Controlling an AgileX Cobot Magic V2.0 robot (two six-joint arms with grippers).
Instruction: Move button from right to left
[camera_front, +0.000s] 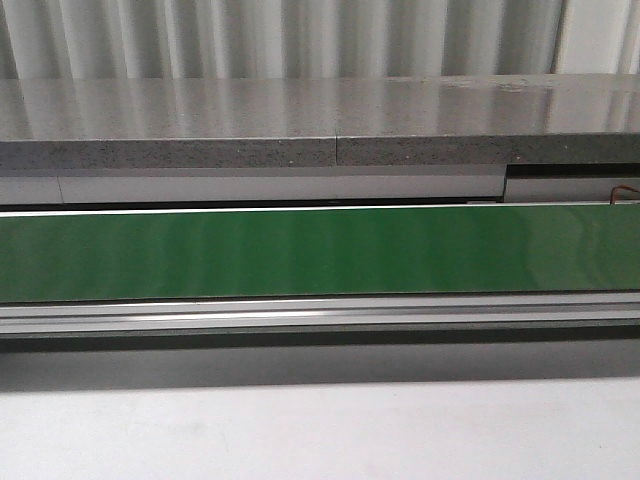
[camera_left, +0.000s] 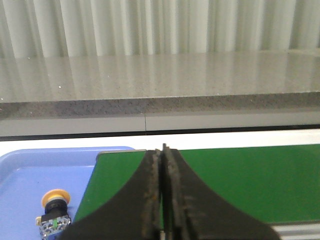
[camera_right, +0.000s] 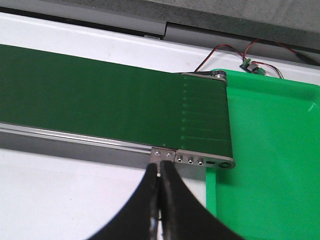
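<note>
The button (camera_left: 54, 214) lies in the blue tray (camera_left: 30, 175) at the left end of the green belt (camera_left: 240, 180), its yellow-orange cap up and away from my left wrist camera, the grey body with its green dot below; nothing touches it. My left gripper (camera_left: 163, 200) hangs beside it above the belt's edge, fingers pressed together on nothing; my right gripper (camera_right: 160, 200) is likewise clenched and bare, near the belt's other end and the green tray (camera_right: 270, 165).
</note>
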